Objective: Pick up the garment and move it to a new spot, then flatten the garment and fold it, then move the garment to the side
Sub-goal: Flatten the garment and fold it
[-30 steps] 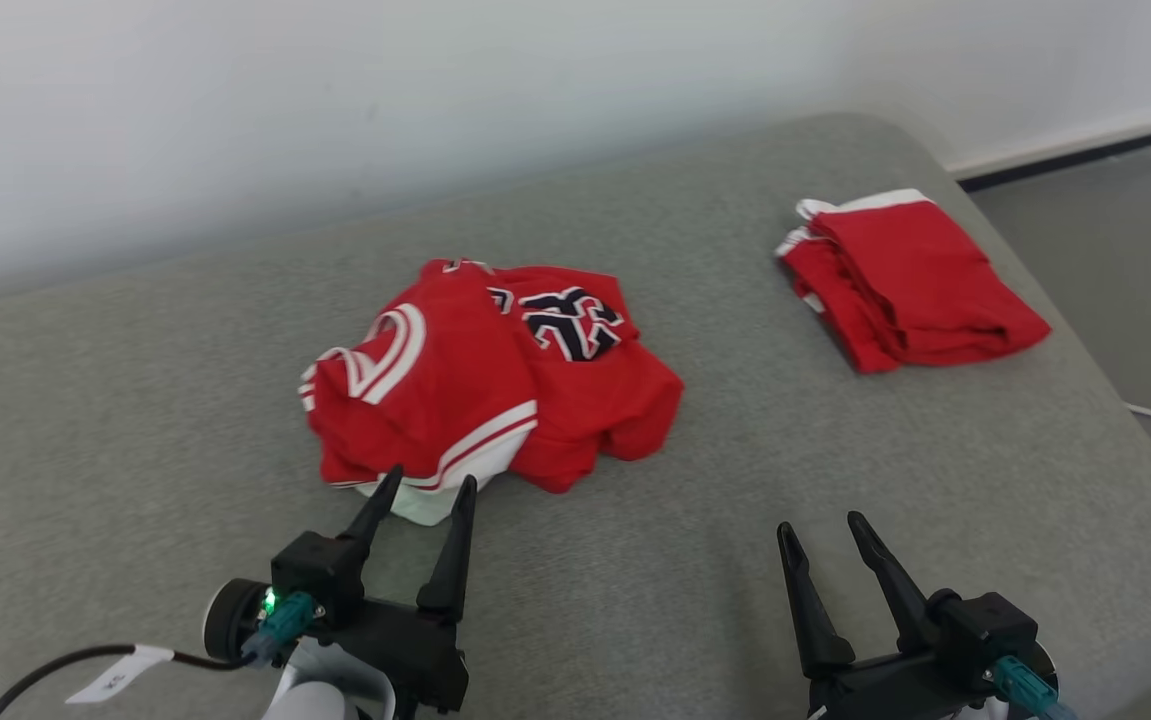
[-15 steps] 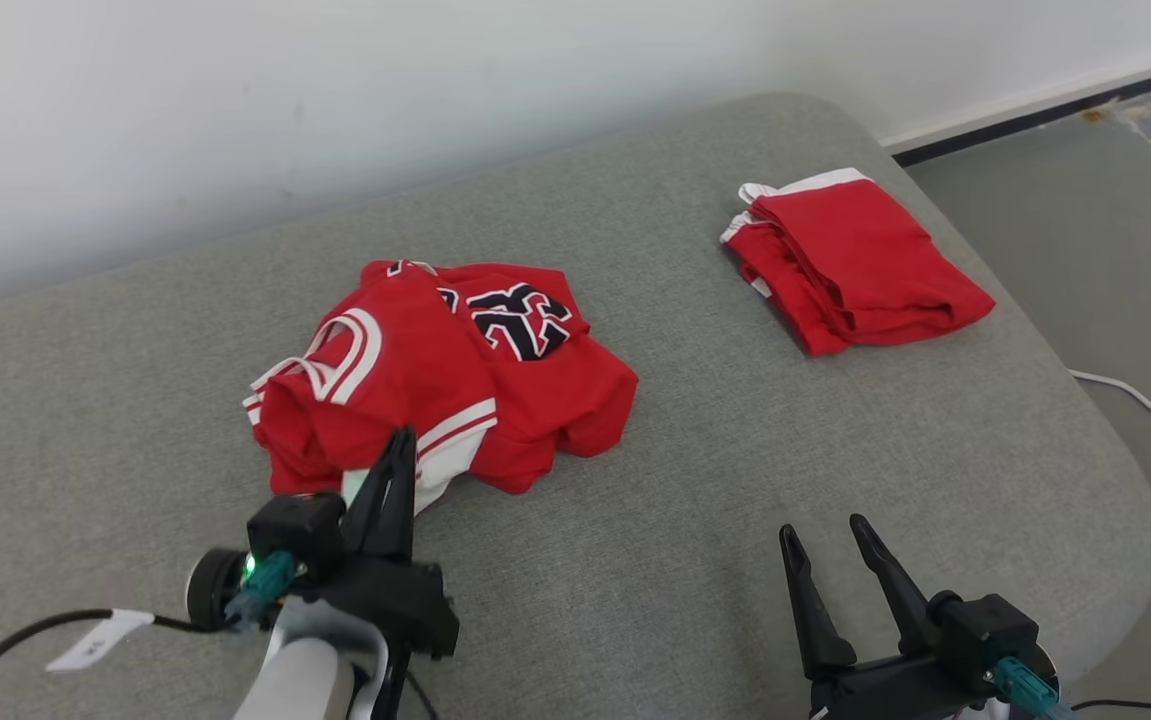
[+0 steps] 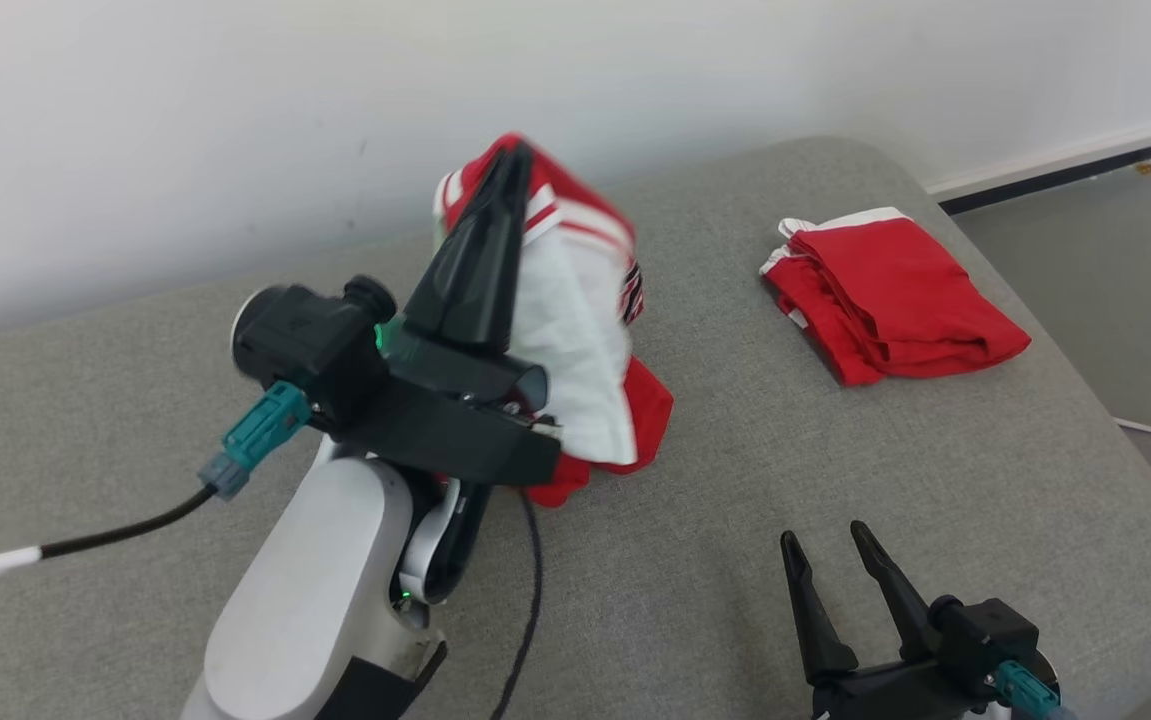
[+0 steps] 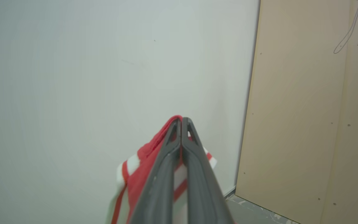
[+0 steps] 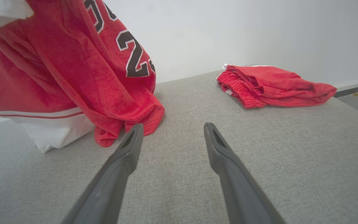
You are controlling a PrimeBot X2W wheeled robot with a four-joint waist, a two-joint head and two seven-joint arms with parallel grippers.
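Head view: the left fingers point toward 12 o'clock, clenched on a fold of the red and white garment. They hold it up above the grey cushion. The cloth hangs down from the tips toward 5 o'clock, white inner side outward, with a red edge low at its right. A folded red pair of shorts lies at 2 o'clock, well apart from the garment. At 5 o'clock the right fingers stand spread and hold nothing, over bare cushion.

Left wrist view: the left fingers meet at their tips, with the garment pinched between them. Red cloth with white stripes spills out toward 7 o'clock. A white wall is behind, and a beige panel stands at 3 o'clock.

Right wrist view: the right fingers are released, wide apart, with only grey cushion between them. The garment hangs at 10 o'clock, its dark number 23 showing and its lowest folds resting on the cushion near the left-hand fingertip. The shorts lie at 2 o'clock.
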